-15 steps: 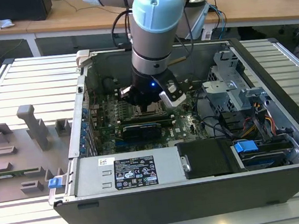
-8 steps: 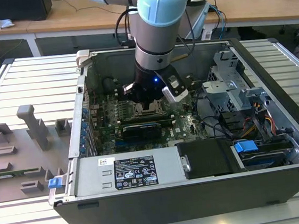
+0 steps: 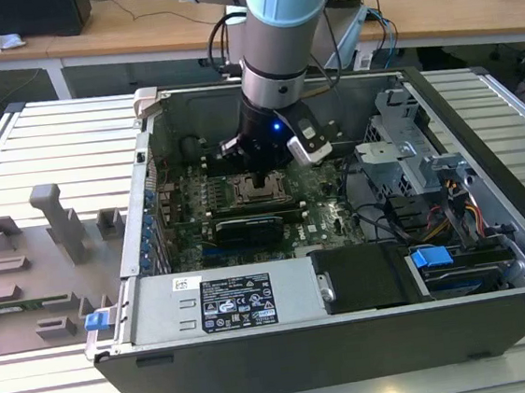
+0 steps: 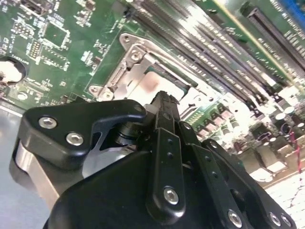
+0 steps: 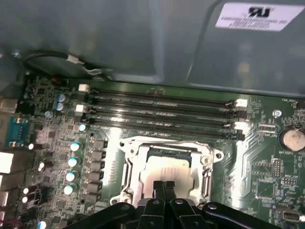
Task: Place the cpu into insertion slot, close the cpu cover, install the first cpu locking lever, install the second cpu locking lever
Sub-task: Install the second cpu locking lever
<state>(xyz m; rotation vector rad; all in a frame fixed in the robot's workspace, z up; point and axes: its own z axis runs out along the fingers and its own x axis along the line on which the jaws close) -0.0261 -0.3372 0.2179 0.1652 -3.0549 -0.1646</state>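
1. CPU (image 5: 167,168) sits in the insertion slot (image 5: 125,168) on the motherboard (image 5: 267,157), silver top showing.
2. Cpu cover (image 5: 206,176) frames it, looks down.
3. Gripper (image 5: 164,184) hangs right over the chip, fingers pinched together, holding nothing.

Exterior view: even, bright room light from above; pale slatted worktop (image 3: 40,135) reads clean, little shadow. Inside of the computer case (image 3: 352,337) noticeably darker, the arm's shade falling over the motherboard (image 3: 321,218). Small blue light glows on the wrist.

Second wrist view: strong glare. White blow-out on the metal of the insertion slot (image 4: 143,78) and along the board's far corner, detail lost there. Claw (image 4: 164,102) close to the lens, dark, with soft highlights on its screws. Far edges smeared, slightly out of focus.

First wrist view: dimmer, flatter. Case wall grey and hazy. Bright spot on the cpu (image 5: 167,169); capacitors (image 5: 74,162) flare white. Overall soft focus.
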